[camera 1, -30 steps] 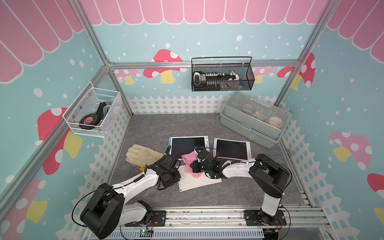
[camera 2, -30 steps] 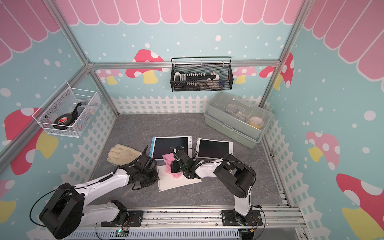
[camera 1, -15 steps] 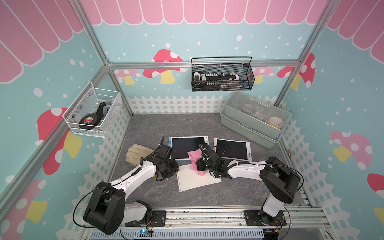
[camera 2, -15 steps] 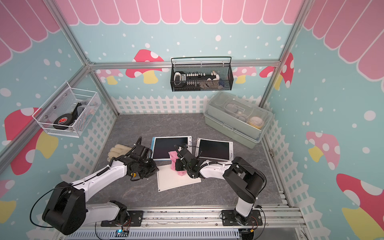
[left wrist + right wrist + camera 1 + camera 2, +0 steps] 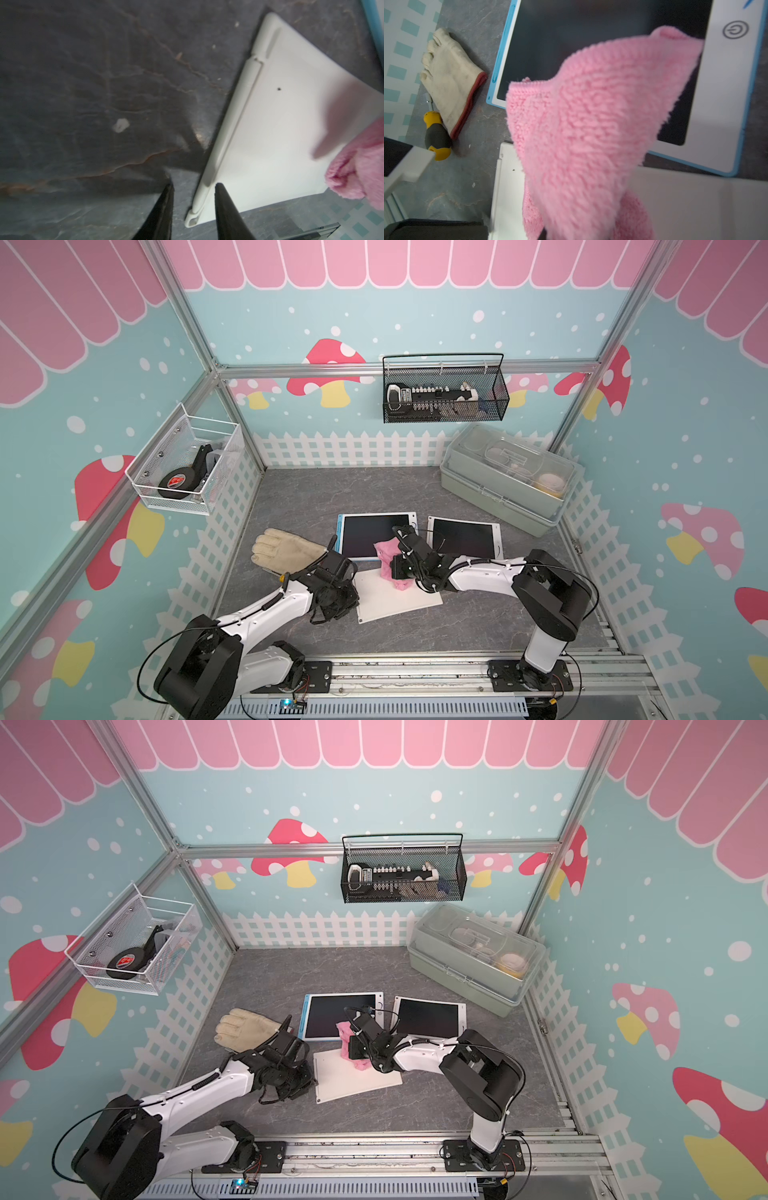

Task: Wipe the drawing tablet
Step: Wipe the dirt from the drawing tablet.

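Observation:
Three drawing tablets lie on the grey floor. A plain white one (image 5: 395,601) (image 5: 353,1077) (image 5: 280,135) is nearest. Behind it are a blue-framed one (image 5: 365,535) (image 5: 571,41) with a dark screen and a white-framed one (image 5: 465,537). My right gripper (image 5: 395,568) is shut on a pink cloth (image 5: 384,556) (image 5: 591,124), which hangs onto the far edge of the plain white tablet; the cloth hides the fingertips. My left gripper (image 5: 354,574) (image 5: 194,187) is open, its fingers standing either side of that tablet's left edge.
A cream work glove (image 5: 286,551) and a yellow-handled screwdriver (image 5: 437,135) lie left of the tablets. A grey-green lidded box (image 5: 507,481) stands at the back right. A black wire basket (image 5: 444,393) hangs on the rear wall, a white one (image 5: 187,468) on the left wall.
My left gripper swung back towards the glove, then returned to the white tablet's left edge. The right gripper with the cloth shifted slightly towards the blue-framed tablet.

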